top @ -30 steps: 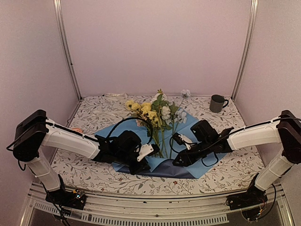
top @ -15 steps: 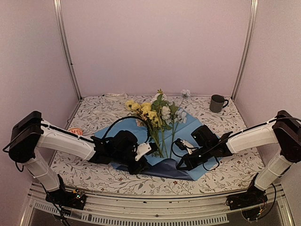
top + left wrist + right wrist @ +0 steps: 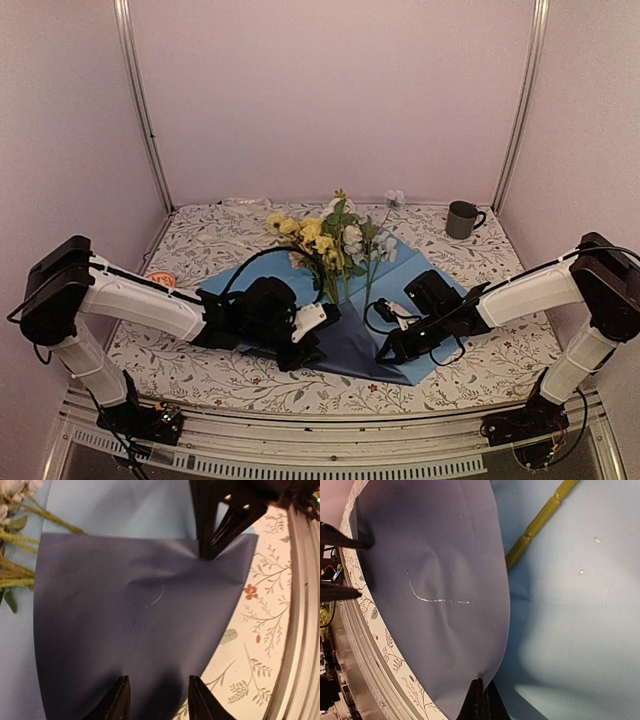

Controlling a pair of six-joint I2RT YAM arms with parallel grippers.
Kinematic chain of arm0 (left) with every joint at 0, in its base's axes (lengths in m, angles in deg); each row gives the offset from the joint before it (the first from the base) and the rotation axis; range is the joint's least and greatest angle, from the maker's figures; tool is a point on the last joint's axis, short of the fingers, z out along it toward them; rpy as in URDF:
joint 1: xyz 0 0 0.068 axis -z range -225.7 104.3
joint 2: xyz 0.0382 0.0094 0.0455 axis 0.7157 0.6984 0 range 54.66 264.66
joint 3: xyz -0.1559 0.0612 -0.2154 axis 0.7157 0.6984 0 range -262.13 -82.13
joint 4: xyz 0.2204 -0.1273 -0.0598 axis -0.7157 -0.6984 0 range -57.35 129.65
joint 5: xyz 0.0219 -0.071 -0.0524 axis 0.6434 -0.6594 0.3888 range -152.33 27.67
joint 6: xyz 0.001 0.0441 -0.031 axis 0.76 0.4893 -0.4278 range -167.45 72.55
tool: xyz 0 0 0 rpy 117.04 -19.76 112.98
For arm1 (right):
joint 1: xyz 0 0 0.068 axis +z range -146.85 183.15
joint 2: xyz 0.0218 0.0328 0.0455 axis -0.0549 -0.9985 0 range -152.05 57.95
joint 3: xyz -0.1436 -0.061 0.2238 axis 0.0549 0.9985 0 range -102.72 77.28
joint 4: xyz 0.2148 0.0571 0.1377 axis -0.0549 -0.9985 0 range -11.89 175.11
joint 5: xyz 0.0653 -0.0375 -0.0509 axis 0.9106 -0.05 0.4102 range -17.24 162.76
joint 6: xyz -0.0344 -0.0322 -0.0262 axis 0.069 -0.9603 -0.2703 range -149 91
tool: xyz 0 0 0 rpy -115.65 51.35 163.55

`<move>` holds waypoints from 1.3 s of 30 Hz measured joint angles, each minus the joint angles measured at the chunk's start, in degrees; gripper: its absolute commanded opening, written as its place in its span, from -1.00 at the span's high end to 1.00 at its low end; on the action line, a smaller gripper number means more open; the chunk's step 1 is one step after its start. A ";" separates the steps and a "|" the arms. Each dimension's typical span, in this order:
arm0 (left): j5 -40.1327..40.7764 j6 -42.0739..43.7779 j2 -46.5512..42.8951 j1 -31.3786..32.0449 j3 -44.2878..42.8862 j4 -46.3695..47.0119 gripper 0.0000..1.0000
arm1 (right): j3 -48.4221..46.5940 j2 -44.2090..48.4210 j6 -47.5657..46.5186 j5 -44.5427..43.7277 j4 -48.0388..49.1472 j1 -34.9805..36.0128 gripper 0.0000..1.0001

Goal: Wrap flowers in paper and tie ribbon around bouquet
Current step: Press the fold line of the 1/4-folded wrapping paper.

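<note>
Two robot arms reach low over a flower-print table (image 3: 200, 240), at the first wrapping step. The near corner of the paper (image 3: 412, 268) is turned up over the foot of the stems, with its dark navy side showing. The right gripper (image 3: 481, 700) is pressed together, pinching the edge of that navy corner. The left gripper (image 3: 157, 701) faces it from the other side of the fold. Its fingers are spread above the paper with nothing between them, and they do not appear to clamp it. The flowers (image 3: 335, 238) lie beyond both grippers, blooms farthest away and stems running toward the gap between them. The next move probably calls for the left gripper to pull back without the paper, while the right one stays at the fold. Where the stems end is hidden at the fold, and no ribbon can be made out in any view.
</note>
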 measured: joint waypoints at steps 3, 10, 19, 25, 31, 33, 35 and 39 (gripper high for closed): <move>-0.09 -1.42 2.91 -2.10 -0.55 -3.61 0.24 | 0.00 0.00 0.15 -0.24 -0.04 0.00 1.00; -1.60 -6.51 4.48 -3.32 -1.38 -9.99 0.29 | -0.02 0.00 0.17 -0.59 -0.09 -0.02 1.00; -4.37 -18.23 2.89 -6.49 0.92 -10.23 0.43 | -0.15 0.00 0.11 -0.92 -0.48 0.00 1.00; -6.03 -26.34 -1.64 -8.79 6.36 -8.92 0.52 | -0.42 0.00 0.04 -1.07 -0.79 0.00 1.00; -5.95 -33.90 -7.52 -9.01 12.52 -7.85 0.58 | -0.44 0.00 -0.42 -1.07 -0.98 0.00 1.00; -5.77 -36.74 -10.71 -9.16 15.34 -8.13 0.58 | -0.44 0.00 -0.66 -1.07 -1.05 0.00 1.00; -5.42 -38.36 -12.70 -9.46 16.83 -8.52 0.58 | -0.44 0.00 -0.85 -1.16 -1.40 -0.02 1.00; -2.89 -42.21 -19.78 -11.61 20.61 -12.46 0.56 | -0.44 0.00 -1.05 -1.31 -2.10 0.00 1.00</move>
